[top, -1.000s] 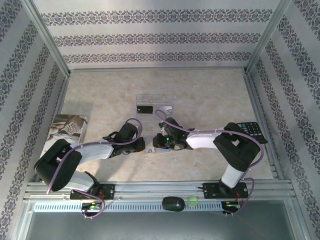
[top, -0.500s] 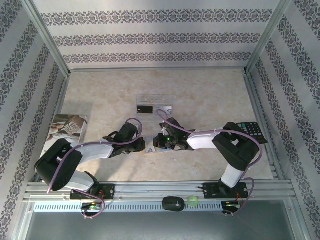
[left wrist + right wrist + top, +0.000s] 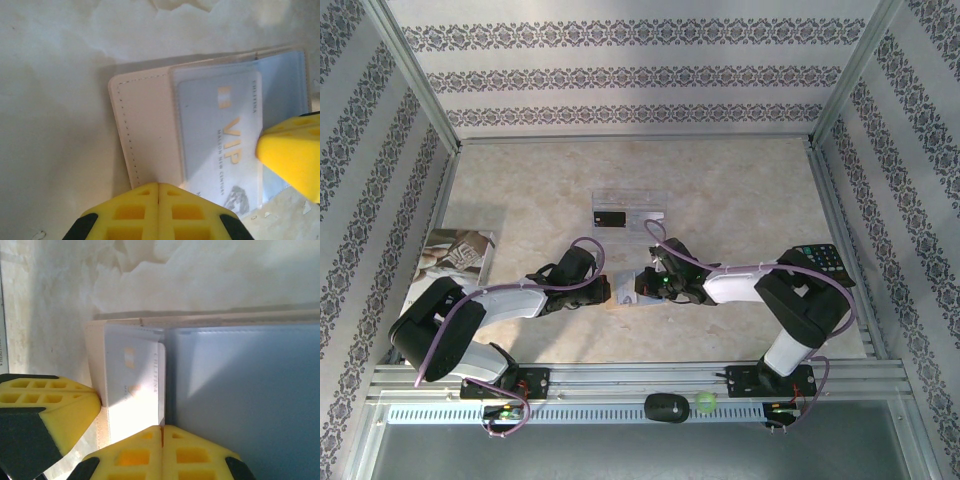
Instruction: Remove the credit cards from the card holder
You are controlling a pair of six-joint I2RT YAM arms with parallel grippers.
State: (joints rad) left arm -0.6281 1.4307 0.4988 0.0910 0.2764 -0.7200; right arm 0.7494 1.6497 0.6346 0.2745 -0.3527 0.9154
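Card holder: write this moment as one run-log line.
card holder: open, VIP card inside | left gripper: shut on its flap | right gripper: shut on that card's end | tray: black card, whitish card

Patterned walls (image 3: 640, 75), beige marbled table (image 3: 740, 180)

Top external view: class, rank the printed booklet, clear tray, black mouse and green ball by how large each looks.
1. printed booklet
2. clear tray
3. black mouse
4. green ball
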